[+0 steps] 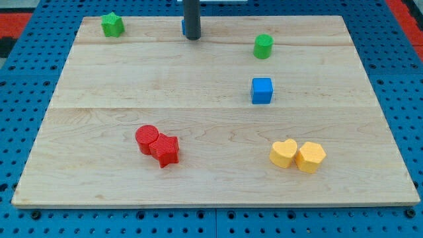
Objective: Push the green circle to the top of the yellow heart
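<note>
The green circle (263, 46) stands near the view's top, right of centre. The yellow heart (283, 153) lies at the lower right, touching a yellow hexagon (310, 157) on its right. My tip (192, 38) is at the view's top centre, well to the left of the green circle and far above the yellow heart. A blue block (184, 26) is mostly hidden behind the rod.
A blue cube (262, 90) sits between the green circle and the yellow heart. A green star (112, 25) is at the top left. A red circle (147, 138) and red star (165, 150) touch at the lower left. The wooden board (99, 86) lies on a blue pegboard.
</note>
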Available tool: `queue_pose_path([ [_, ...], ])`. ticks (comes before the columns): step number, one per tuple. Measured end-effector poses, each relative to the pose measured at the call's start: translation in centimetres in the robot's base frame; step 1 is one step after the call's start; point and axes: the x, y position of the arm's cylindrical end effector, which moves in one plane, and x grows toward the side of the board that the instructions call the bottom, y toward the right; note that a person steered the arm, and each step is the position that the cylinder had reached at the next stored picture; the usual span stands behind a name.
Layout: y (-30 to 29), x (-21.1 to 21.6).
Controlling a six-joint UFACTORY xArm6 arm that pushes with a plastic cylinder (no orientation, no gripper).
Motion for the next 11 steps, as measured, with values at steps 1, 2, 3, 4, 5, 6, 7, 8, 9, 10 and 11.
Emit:
queue_pose_path([
  [1,1.9,0.0],
  [2,2.3,0.0],
  [3,2.3,0.0],
  [4,2.6,1.8],
  [5,6.0,5.3],
  [6,10.8,3.9],
  [7,14.6,2.4],
  [8,16.2,2.0],
  [9,19.3,0.0],
  [10,23.1,5.0],
  [11,17.7,11.2],
])
